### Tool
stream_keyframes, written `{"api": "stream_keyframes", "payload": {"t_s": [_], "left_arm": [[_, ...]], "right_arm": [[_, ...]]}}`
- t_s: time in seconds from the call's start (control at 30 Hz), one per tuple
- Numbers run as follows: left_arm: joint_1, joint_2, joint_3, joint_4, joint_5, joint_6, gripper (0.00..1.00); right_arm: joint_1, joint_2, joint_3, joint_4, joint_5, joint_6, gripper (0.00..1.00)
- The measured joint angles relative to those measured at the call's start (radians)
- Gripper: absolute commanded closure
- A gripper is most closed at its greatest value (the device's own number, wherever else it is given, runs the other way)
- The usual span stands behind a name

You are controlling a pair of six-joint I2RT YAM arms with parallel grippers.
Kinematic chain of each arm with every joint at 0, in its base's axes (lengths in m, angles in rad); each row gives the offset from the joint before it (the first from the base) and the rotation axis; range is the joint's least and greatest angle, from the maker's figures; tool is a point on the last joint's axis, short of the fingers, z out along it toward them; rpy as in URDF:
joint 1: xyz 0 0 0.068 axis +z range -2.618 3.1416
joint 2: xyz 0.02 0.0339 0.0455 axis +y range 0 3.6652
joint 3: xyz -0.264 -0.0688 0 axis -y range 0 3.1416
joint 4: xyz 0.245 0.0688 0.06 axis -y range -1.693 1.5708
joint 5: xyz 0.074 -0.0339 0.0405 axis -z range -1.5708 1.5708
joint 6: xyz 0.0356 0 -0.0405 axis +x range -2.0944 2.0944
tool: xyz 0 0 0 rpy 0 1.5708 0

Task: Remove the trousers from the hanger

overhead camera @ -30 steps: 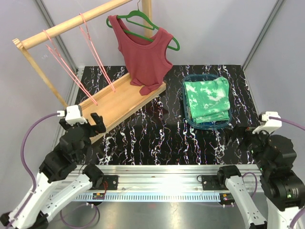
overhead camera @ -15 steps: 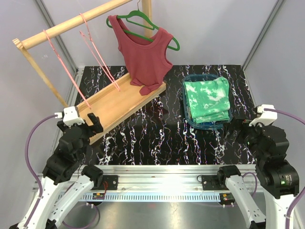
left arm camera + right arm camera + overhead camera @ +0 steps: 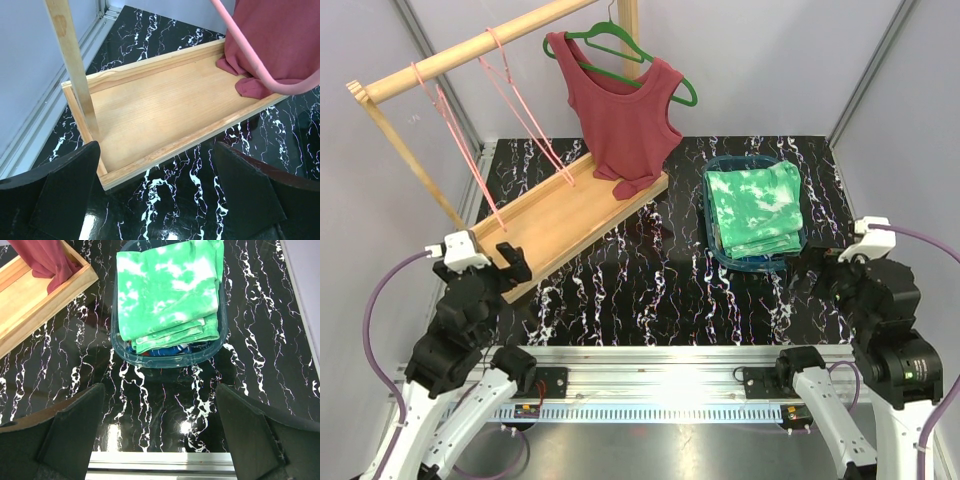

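The green-and-white tie-dye trousers (image 3: pixel 755 208) lie folded in a clear blue basket (image 3: pixel 718 245), also in the right wrist view (image 3: pixel 167 290). A blue pair with red (image 3: pixel 167 350) shows only as an edge beneath them. Two pink hangers (image 3: pixel 525 110) hang bare on the wooden rail (image 3: pixel 470 48). One pink hanger (image 3: pixel 260 75) crosses the left wrist view. My left gripper (image 3: pixel 505 262) is open and empty at the wooden tray's near corner. My right gripper (image 3: pixel 820 272) is open and empty just near and right of the basket.
A dark red tank top (image 3: pixel 625 120) hangs on a green hanger (image 3: pixel 620 45), its hem resting in the wooden tray (image 3: pixel 535 225). The rack's post (image 3: pixel 72 65) stands at the middle of the tray's left end. The table's metal front rail (image 3: pixel 660 385) lies between the arm bases.
My left gripper has barely moved. My right gripper has barely moved. The pink hangers are swinging.
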Motion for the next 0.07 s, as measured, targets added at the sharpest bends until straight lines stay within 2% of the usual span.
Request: {"api": "stream_keyframes", "payload": {"t_s": [0.07], "left_arm": [[0.000,0.000,0.000,0.000,-0.005,0.000,0.01]], "right_arm": [[0.000,0.005,0.000,0.000,0.000,0.000,0.00]]}}
